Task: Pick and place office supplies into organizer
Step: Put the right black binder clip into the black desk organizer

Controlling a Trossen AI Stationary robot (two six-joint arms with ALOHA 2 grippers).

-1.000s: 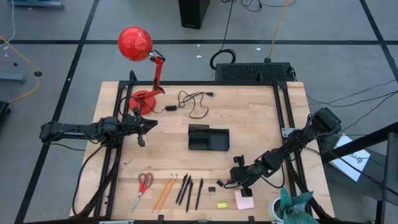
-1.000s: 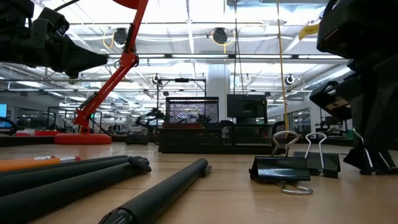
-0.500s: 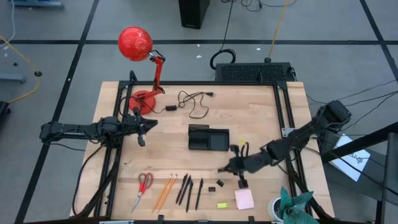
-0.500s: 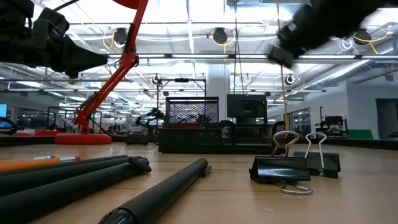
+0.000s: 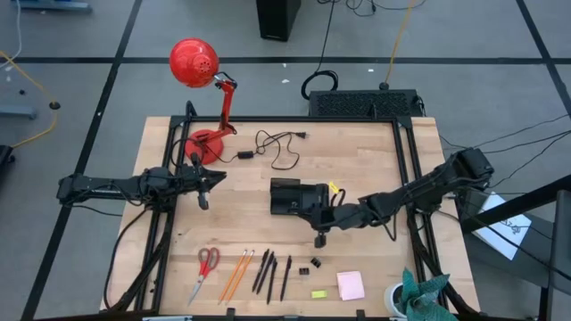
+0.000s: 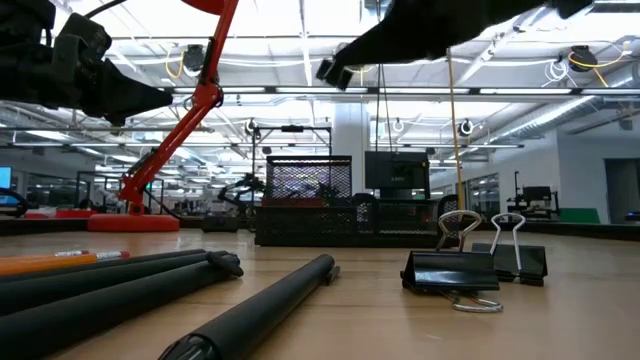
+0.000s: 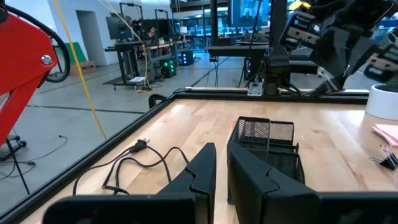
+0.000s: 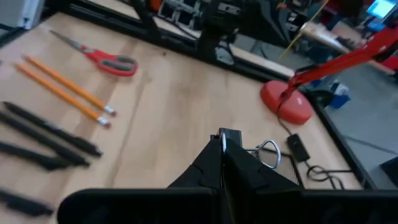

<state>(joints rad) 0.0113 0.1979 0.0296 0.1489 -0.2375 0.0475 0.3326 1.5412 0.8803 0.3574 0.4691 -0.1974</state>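
Observation:
My right gripper [image 5: 318, 223] is shut on a small black binder clip [image 8: 227, 135], above the table beside the near right corner of the black organizer [image 5: 299, 198]. Along the near edge lie red-handled scissors [image 5: 207, 263], two orange pencils [image 5: 236, 274], black pens [image 5: 270, 275], two binder clips [image 5: 310, 266], a yellow-green block [image 5: 318, 292] and a pink pad [image 5: 351, 285]. My left gripper [image 5: 203, 192] waits at the table's left side, its fingers [image 7: 205, 168] almost together with nothing between them. My right gripper pinches one of the clip's wire handles between its two fingertips. The other wire handle [image 8: 268, 154] sticks out to the side past the fingers. The fingers reach in from the table's right, slanting a little downward. The clip is lifted clear of the table.
A red desk lamp [image 5: 201, 80] stands at the far left corner, with a black cable [image 5: 277, 147] lying beside its base. A large black box [image 5: 361, 102] sits behind the far edge. Bare wood lies between the organizer and the row of supplies.
My right gripper has risen from the table by the pink pad. It has gone toward the far edge and the left, up to the organizer. Its wrist has tipped from pointing down to nearly level.

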